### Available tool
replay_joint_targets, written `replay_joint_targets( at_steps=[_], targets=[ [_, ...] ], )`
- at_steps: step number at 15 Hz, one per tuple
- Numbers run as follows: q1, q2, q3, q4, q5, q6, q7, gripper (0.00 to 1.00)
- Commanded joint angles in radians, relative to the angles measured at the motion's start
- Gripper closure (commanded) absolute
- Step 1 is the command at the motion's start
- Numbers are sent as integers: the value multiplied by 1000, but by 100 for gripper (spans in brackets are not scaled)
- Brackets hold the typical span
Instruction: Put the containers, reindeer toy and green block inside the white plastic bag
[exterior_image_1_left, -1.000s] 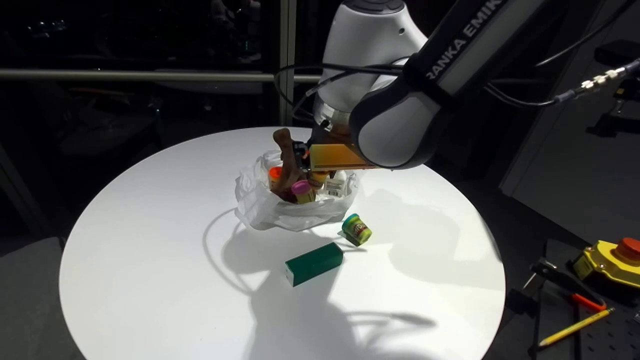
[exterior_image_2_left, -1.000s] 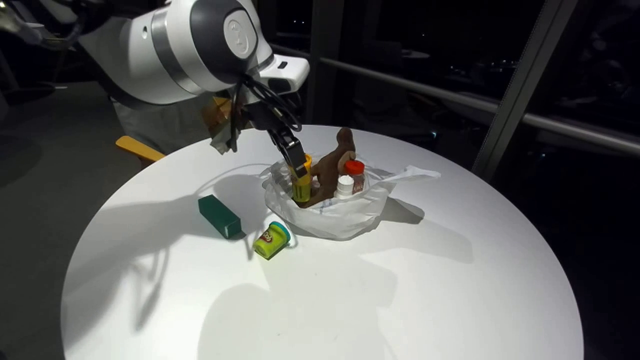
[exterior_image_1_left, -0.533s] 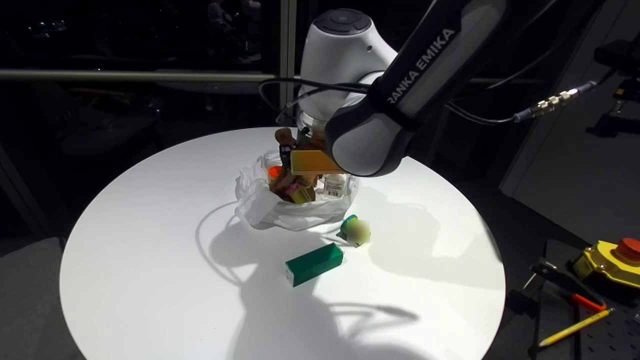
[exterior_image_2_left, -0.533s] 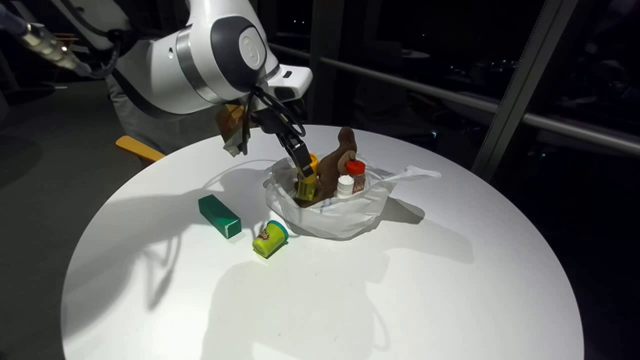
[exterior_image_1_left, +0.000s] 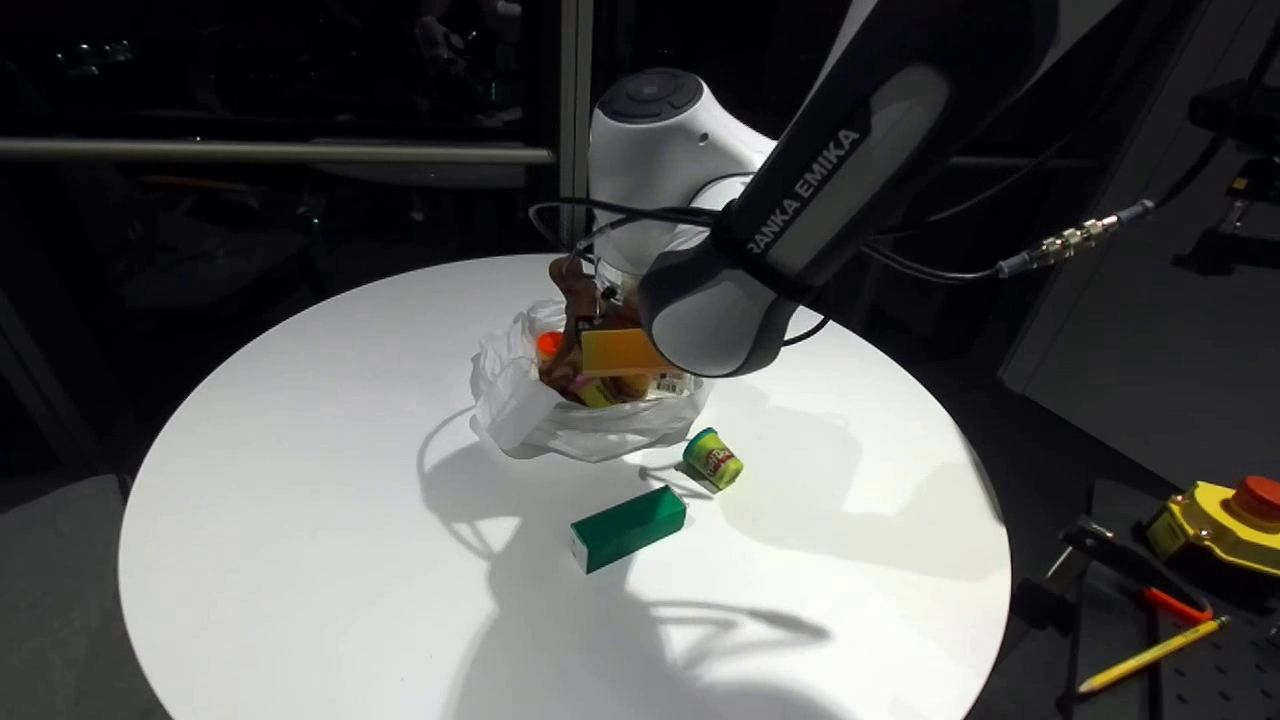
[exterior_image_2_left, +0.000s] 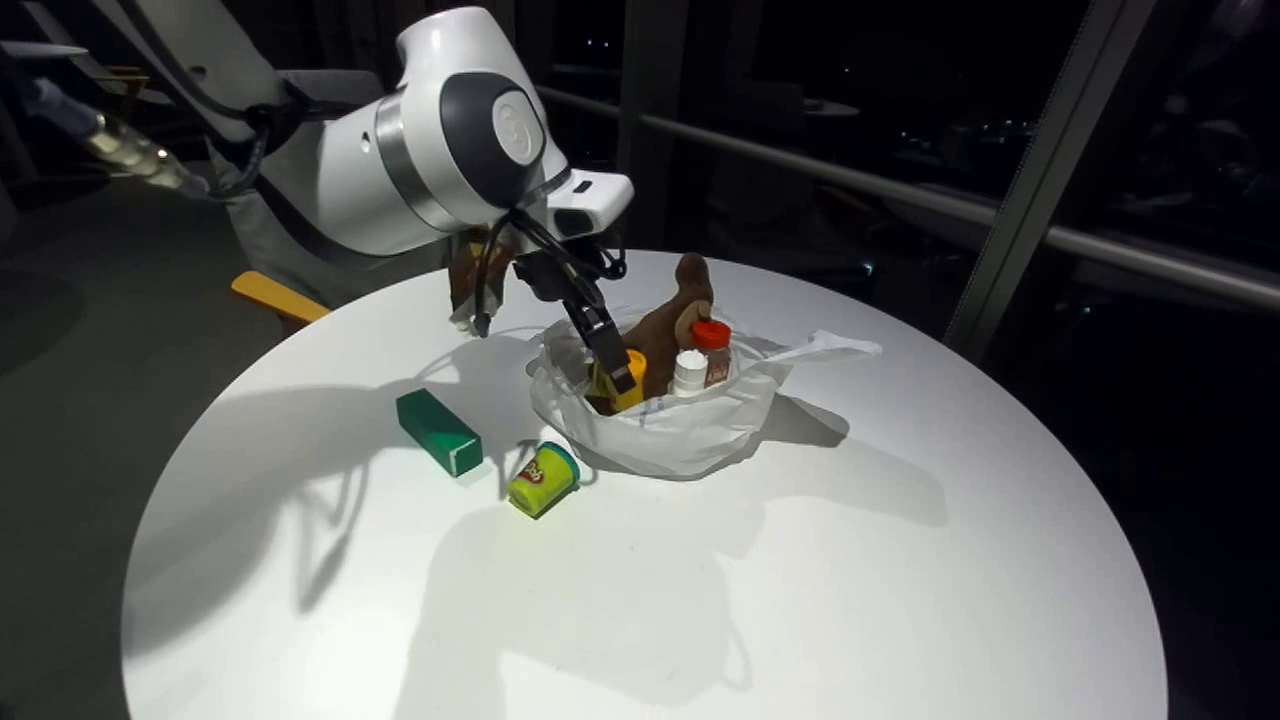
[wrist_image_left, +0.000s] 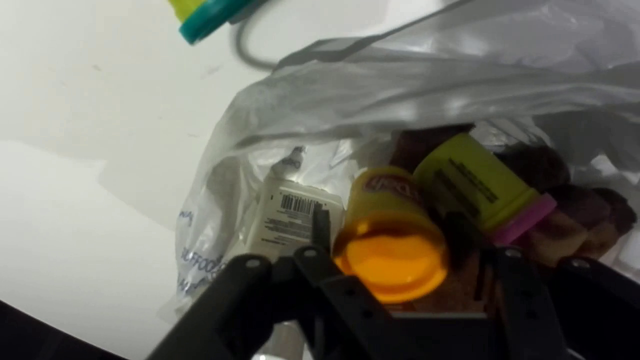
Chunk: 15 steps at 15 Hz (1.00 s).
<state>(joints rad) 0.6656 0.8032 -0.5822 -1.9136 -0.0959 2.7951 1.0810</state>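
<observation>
One round table (exterior_image_1_left: 300, 500), its near edge cut off, bears one white plastic bag (exterior_image_2_left: 685, 442). One gripper (wrist_image_left: 391, 225) reaches in, jaws apart on either side of an orange-lidded pot (wrist_image_left: 392, 240). One reindeer toy (exterior_image_2_left: 667, 328) pokes from the bag, partly hidden. One green block (exterior_image_1_left: 630, 528) lies outside. Two more pots show: a pink-lidded pot (wrist_image_left: 475, 185) in the bag, a teal-lidded pot (exterior_image_2_left: 544, 480) on the table. One red-capped jar (exterior_image_2_left: 712, 350) and one white-capped bottle (exterior_image_2_left: 690, 370) stand bagged, bases hidden.

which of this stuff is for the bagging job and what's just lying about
For the job:
white plastic bag
reindeer toy
green block
teal-lidded pot
orange-lidded pot
pink-lidded pot
red-capped container
white-capped container

Just lying about:
yellow pencil
yellow box with red button
</observation>
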Motion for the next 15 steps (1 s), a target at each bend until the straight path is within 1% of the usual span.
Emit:
replay_joint_targets(
  at_steps=[1, 2, 3, 4, 5, 8, 10, 11, 12, 15],
  targets=[
    [11, 11, 8, 44, -35, -51, 72, 7],
    [23, 3, 2, 37, -47, -57, 92, 1],
    [42, -7, -12, 27, -62, -60, 116, 0],
    [63, -28, -55, -2, -90, -54, 140, 0],
    [70, -39, -64, -14, -104, -40, 159, 0],
    [149, -82, -153, -65, -154, 1, 248, 0],
    [180, -131, -181, -105, -179, 11, 253, 0],
    [190, -167, -184, -132, -190, 11, 239, 0],
    [182, -208, -166, -158, -193, 2, 204, 0],
    [125, -348, -85, -260, -216, -24, 75, 0]
  ],
)
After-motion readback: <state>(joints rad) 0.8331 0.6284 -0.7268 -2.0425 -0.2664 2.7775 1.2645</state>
